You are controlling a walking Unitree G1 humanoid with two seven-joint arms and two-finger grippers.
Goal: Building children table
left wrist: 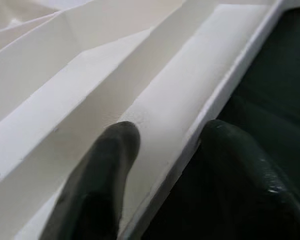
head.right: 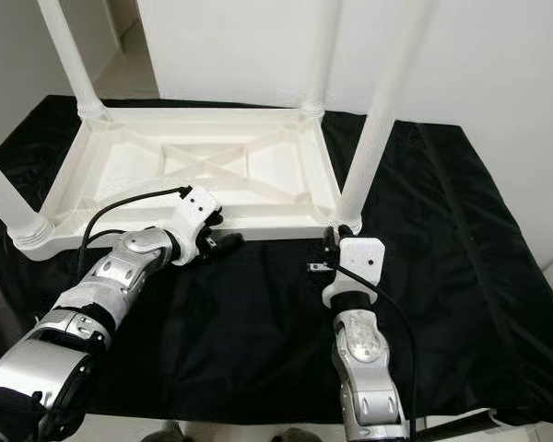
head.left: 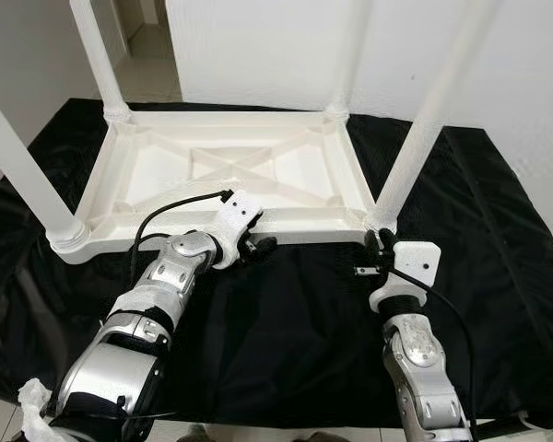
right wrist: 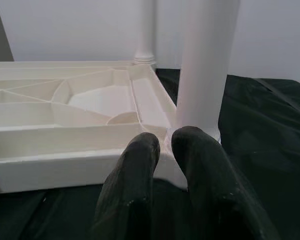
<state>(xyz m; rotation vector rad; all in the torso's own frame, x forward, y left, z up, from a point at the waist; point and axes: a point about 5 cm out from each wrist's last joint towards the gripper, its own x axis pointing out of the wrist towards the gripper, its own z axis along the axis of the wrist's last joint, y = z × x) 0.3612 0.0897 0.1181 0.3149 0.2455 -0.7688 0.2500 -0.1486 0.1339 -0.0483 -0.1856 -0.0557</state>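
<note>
A white plastic children's table (head.left: pixel 304 224) lies upside down on a black cloth, its legs pointing up. My left gripper (head.left: pixel 263 245) is at the middle of the near rim. In the left wrist view it (left wrist: pixel 167 132) is open, with one finger inside the rim (left wrist: pixel 200 100) and the other outside it. My right gripper (head.left: pixel 376 253) sits at the base of the near right leg (head.left: pixel 424 129). In the right wrist view its fingers (right wrist: pixel 165 137) are nearly closed with nothing between them, just short of that leg (right wrist: pixel 205 60).
The black cloth (head.left: pixel 286 322) covers the work surface under and around the table. The near left leg (head.left: pixel 18 166) and two far legs (head.left: pixel 97 55) stand tall. A white wall (head.left: pixel 258 46) rises close behind. Crumpled white plastic (head.left: pixel 32 401) lies beside my left arm.
</note>
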